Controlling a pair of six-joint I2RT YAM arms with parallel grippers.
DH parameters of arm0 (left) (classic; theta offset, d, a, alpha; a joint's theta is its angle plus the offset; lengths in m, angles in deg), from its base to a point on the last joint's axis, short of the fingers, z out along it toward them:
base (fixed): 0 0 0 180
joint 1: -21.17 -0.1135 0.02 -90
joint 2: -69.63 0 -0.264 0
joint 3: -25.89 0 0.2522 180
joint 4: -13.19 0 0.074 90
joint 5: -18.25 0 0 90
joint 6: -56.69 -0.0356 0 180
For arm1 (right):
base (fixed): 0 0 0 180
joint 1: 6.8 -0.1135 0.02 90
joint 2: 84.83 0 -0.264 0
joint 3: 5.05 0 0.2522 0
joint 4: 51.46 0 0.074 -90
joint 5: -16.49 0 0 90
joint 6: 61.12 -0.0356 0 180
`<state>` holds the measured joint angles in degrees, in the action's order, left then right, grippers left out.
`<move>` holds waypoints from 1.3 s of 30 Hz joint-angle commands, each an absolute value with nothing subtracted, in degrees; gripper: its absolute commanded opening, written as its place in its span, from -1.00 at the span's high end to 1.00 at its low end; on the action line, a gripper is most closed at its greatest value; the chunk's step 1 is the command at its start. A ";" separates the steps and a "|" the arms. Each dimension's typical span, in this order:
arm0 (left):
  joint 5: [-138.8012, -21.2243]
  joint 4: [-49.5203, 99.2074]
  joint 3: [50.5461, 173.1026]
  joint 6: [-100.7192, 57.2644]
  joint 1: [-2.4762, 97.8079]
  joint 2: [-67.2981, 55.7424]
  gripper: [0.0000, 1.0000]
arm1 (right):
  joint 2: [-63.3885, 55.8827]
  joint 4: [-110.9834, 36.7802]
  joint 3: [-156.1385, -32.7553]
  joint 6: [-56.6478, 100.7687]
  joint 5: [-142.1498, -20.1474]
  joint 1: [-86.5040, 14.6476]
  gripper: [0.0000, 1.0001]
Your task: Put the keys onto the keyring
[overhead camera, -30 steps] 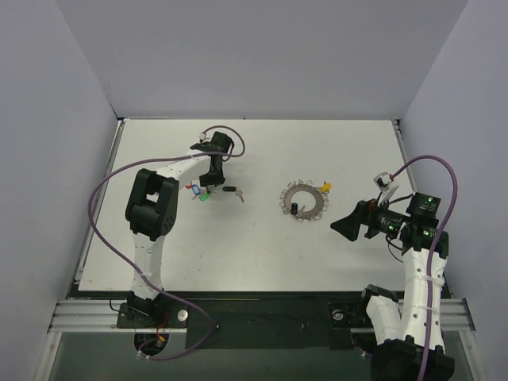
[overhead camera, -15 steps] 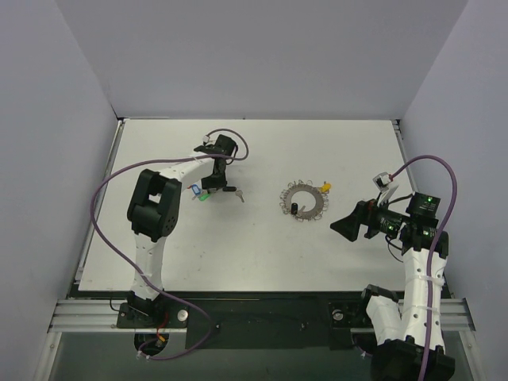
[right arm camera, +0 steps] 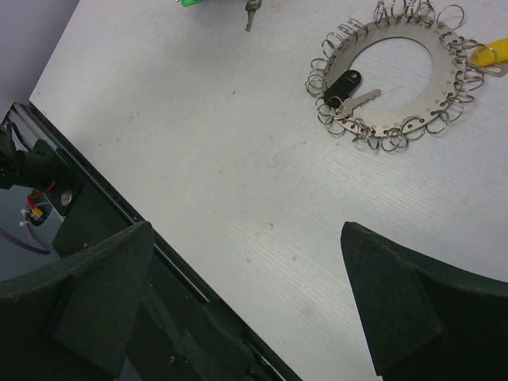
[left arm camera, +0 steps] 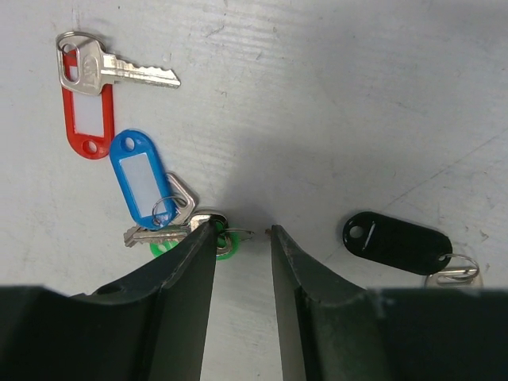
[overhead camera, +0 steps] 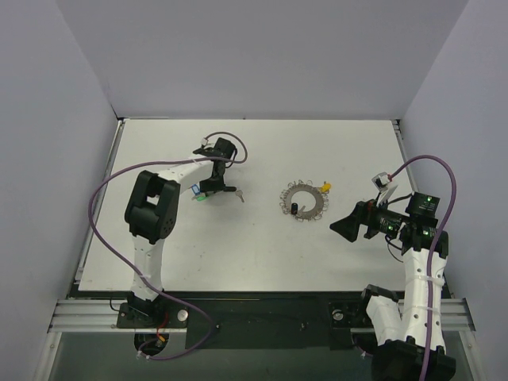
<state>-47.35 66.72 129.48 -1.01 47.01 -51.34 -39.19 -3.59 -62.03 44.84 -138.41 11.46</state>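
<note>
The right claw (right arm camera: 246, 238) is hanging above the white counter (right arm camera: 238, 143) with its two dark fingers (right arm camera: 87, 298) spread wide and nothing between them. Beyond it, toward the upper right, the keyring (right arm camera: 444, 95) is lying flat, a broad metal ring fringed all round with small wire loops. A black-tagged key (right arm camera: 343, 82) is resting across its lower left side, the silver blade pointing right. A yellow tag (right arm camera: 492, 54) is sticking out at the ring's right side, partly cut off by the frame. At the top edge, a silver key (right arm camera: 252, 14) and a bit of a green tag (right arm camera: 189, 2) are showing. On the left, a dark rail (right arm camera: 103, 214) is running along the counter's edge, with red wires (right arm camera: 36, 210) beside it.
</note>
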 commanded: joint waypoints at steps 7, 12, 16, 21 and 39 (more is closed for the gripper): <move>-45.91 66.59 127.72 -2.54 47.45 -46.83 0.20 | -39.22 -2.89 -63.99 46.10 -139.25 10.86 -0.97; -45.47 66.76 127.81 -3.86 47.45 -46.83 0.21 | -39.39 -2.98 -63.99 46.19 -139.25 10.86 -0.97; -44.42 67.20 127.63 -5.62 47.27 -47.35 0.19 | -39.31 -2.98 -63.99 46.19 -139.25 10.78 -0.97; -45.99 66.59 127.81 -8.69 47.27 -47.53 0.14 | -39.31 -2.89 -63.99 46.28 -139.16 10.60 -0.97; -58.73 64.91 129.13 -21.17 43.94 -47.01 0.05 | -39.40 -2.10 -64.25 47.07 -139.07 10.34 -0.97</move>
<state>-53.18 65.64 127.66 -16.71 45.29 -49.94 -39.19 -2.74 -62.10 45.67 -138.22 10.72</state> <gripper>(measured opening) 0.468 0.986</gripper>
